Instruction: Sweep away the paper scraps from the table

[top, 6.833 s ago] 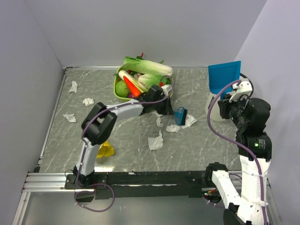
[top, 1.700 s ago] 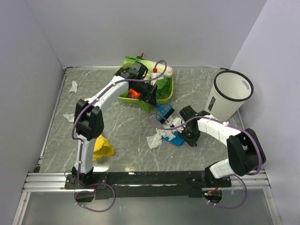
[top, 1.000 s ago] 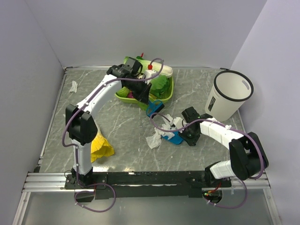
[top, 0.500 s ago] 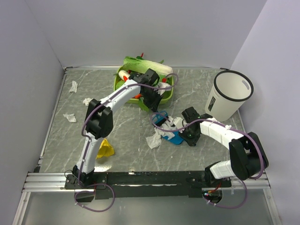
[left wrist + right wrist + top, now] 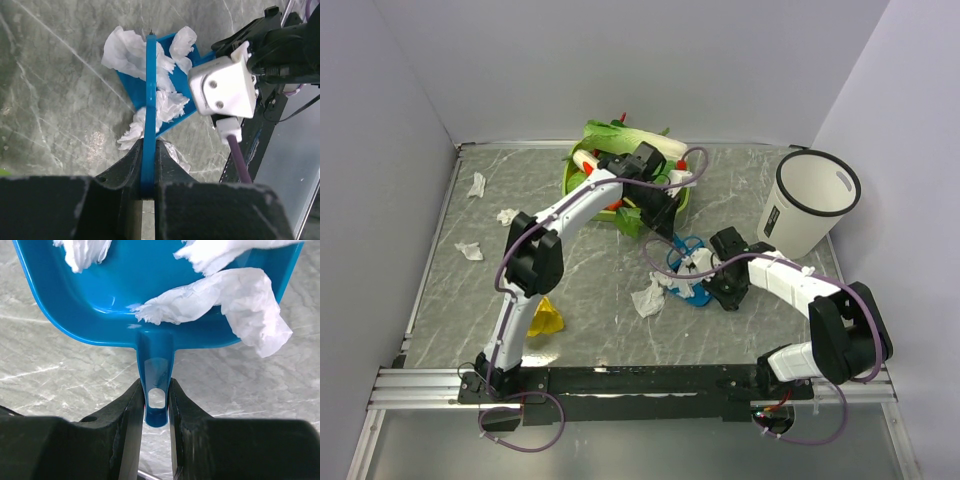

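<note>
**A:** How far along is the sweeping?

**B:** Partway, I'd judge. Several paper scraps (image 5: 225, 290) already lie in the blue dustpan (image 5: 150, 295), which sits flat on the desk (image 5: 590, 280) right of centre. The right fingers (image 5: 131, 407) are clamped on its handle, one on each side.

**A:** And the other arm?

**B:** The left fingers (image 5: 131, 159) are closed tight on a thin blue sweeper (image 5: 150, 90). The wrist camera sees it edge-on, reaching out over the pan and the wads in it. I cannot tell whether its tip touches the paper.

**A:** So what is left on the desk?

**B:** One wad (image 5: 648, 298) lies just beside the pan's left lip. In the overhead view it looks out of the pan or only half in. Three more are well apart from it, over by the left rail: one far (image 5: 477, 184), one in the middle (image 5: 508, 215) and one nearer (image 5: 468, 250).

**A:** Has anything been emptied?

**B:** It looks so: the pan was tipped up over the bin earlier. The white bin (image 5: 795, 232) stands to the right of the pan, and the paper now in the pan has yet to go in. My guess is the near wad comes next, then the left-hand three, then the tip-out.

**A:** Anything in the way?

**B:** The green basket (image 5: 588, 207) of vegetables, just beyond the left arm.
</note>
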`<state>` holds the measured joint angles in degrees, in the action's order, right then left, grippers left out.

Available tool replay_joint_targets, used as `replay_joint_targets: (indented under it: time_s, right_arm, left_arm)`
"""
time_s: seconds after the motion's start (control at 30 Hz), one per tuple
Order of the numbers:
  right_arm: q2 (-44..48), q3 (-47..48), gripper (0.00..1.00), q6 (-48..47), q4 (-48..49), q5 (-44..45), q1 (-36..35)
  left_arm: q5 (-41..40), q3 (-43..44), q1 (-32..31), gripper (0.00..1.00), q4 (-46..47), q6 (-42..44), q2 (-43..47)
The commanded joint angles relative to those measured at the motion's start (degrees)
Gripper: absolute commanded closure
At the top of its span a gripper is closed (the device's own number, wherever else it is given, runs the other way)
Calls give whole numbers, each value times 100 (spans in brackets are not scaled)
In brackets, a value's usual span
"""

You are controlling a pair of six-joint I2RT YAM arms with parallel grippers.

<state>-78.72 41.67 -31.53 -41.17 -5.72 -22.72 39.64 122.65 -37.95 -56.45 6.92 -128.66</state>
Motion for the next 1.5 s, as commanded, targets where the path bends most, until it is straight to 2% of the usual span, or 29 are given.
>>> replay_joint_targets:
  time_s: [0.0, 0.13, 0.3, 0.5, 0.97, 1.23, 1.47]
  right_arm:
    - [234, -106, 100, 129, 319, -210, 189]
    - [401, -352, 100, 77, 618, -473, 347]
    - [1051, -844, 100, -327, 1181, -589, 479]
    - [1648, -915, 100, -564, 1374, -826, 664]
    - [2580, 68, 100, -398, 75, -1002, 672]
    - [2993, 815, 100, -372, -717, -984, 672]
    - [2994, 1589, 100, 190, -1165, -1133, 681]
  left_arm:
    - [290, 110, 130, 99, 90, -94, 324]
    - [220, 145, 183, 99, 134, -85, 526]
    - [167, 163, 315, 99, 327, -199, 904]
    - [115, 163, 508, 99, 424, -235, 1308]
    - [-342, -206, 1360, 99, 547, -94, 2011]
    - [-395, -532, 1563, 99, 854, -191, 2082]
    - [-299, -698, 1616, 99, 1048, -147, 2187]
